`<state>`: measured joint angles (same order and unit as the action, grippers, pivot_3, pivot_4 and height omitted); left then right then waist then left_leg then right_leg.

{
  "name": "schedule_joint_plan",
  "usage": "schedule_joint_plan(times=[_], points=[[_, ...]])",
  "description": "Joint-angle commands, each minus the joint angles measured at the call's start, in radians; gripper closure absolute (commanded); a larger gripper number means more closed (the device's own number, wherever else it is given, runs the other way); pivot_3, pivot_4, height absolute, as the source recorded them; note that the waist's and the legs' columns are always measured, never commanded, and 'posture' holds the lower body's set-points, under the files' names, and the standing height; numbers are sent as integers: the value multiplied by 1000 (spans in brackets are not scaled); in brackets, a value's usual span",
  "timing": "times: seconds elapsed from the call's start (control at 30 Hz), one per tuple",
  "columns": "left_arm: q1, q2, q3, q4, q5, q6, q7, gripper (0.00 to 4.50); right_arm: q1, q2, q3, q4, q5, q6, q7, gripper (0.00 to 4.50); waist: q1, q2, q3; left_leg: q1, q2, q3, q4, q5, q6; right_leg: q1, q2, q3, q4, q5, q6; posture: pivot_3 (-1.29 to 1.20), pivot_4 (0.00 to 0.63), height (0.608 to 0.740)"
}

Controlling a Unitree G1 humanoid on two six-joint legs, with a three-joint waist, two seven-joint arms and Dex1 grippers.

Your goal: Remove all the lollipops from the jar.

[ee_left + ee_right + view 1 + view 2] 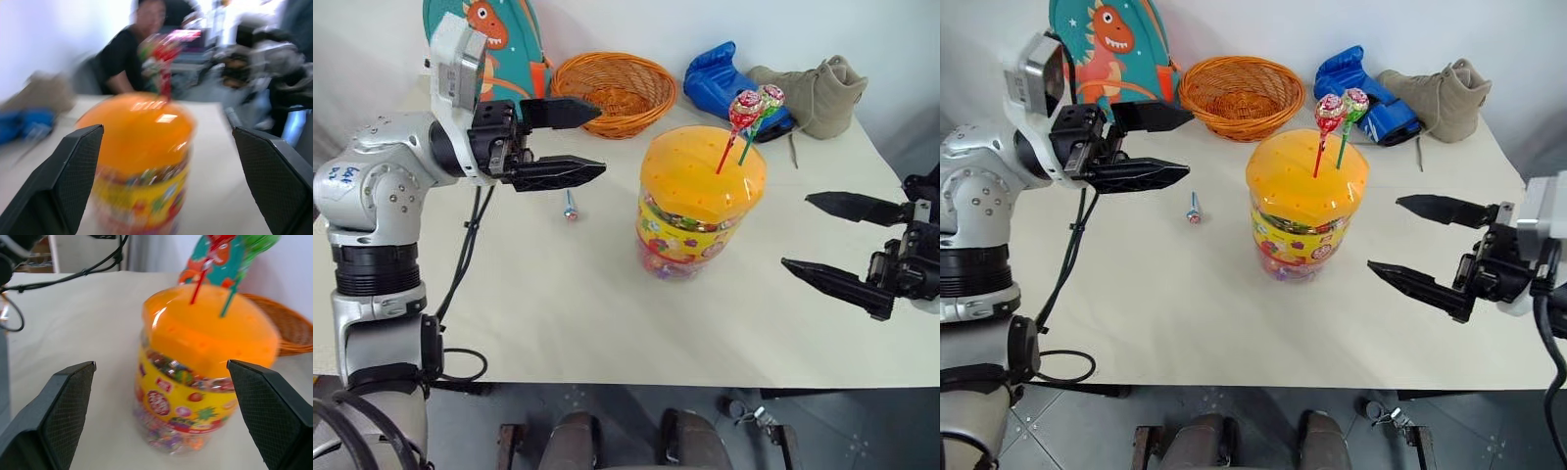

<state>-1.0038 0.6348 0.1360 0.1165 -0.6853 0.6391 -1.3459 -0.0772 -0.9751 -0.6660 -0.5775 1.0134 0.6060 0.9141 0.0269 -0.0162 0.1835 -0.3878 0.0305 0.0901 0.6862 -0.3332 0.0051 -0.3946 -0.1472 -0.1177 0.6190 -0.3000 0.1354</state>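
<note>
jar (701,201) at frame centre on the bench (558,323), two lollipops (753,108) standing in its lid, one (570,208) lying left; left hand (578,143) and right hand (832,241) both spread, empty; next pull needs a stick pinch.

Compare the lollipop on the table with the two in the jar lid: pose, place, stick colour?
The lollipop on the table lies flat, left of the jar; the two lollipops in the lid stand upright, sticks pushed into holes in the orange dome. The table one has a blue stick; the lid pair have red and green sticks. The table one lies alone; the lid pair stand side by side. All three have small round heads on thin sticks.
</note>
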Motion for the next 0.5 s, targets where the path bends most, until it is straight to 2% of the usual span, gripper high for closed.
schedule_joint_plan(times=[0.03,0.17,0.33,0.5], points=[[-17,2,2,37,-23,-67,-102,31,-14,-29,-41,-39,48,33,-57,0,-3,0,0,0,0,0,0,0,0,0,0,0,0,0,0,0,150,740],[-46,5,-63,175,31,-152,-263,31,-17,-47,-36,-102,92,72,-127,0,-1,0,0,0,0,0,0,0,0,0,0,0,0,0,0,0,150,740],[-65,11,-100,225,-22,-202,-269,31,-99,-33,67,-121,100,99,-287,0,0,0,0,-1,0,0,2,-1,1,0,0,0,0,0,0,0,150,740],[-51,57,-116,232,-82,-211,-269,31,-237,-36,206,-38,44,99,-337,0,-5,0,0,-1,0,0,3,-1,1,0,0,1,1,0,0,0,150,740]])
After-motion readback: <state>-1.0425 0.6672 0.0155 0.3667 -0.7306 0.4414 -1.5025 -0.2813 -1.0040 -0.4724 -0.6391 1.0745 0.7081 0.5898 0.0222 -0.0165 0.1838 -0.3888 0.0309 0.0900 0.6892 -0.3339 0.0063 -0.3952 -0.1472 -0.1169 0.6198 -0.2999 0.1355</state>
